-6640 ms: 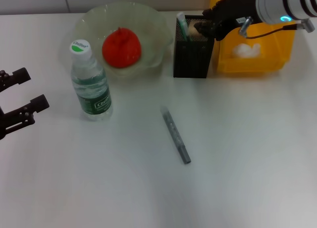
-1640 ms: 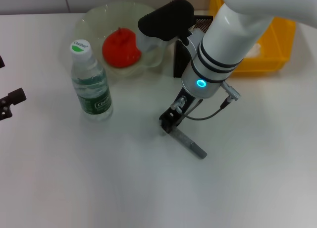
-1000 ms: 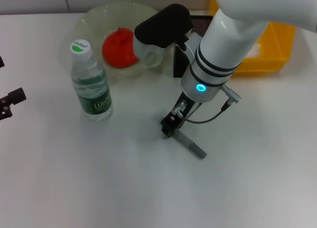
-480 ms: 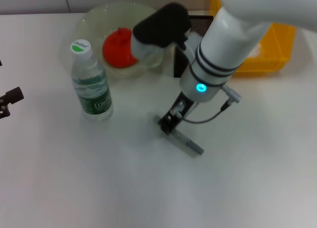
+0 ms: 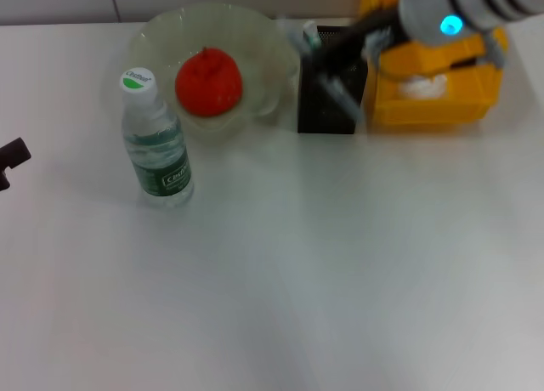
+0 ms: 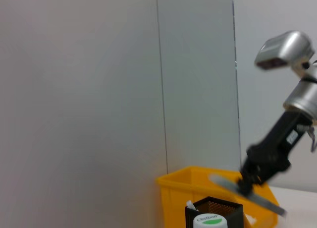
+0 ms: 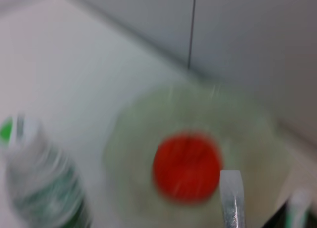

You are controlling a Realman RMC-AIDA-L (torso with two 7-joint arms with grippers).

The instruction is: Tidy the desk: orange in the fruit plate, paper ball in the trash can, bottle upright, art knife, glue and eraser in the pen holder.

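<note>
left gripper (image 5: 10, 157) parked at the table's left edge, fingers out of view | right gripper (image 6: 247, 181) clamped on the slim grey art knife (image 6: 245, 192), long axis slanted, just above the black mesh pen holder (image 5: 330, 93) near the far edge

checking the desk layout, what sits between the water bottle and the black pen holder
In the head view, the fruit plate with the orange lies between the bottle and the pen holder, set slightly farther back.

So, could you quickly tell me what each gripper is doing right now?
Left gripper: parked at the desk's edge.
Right gripper: closed on the art knife above the pen holder.
</note>
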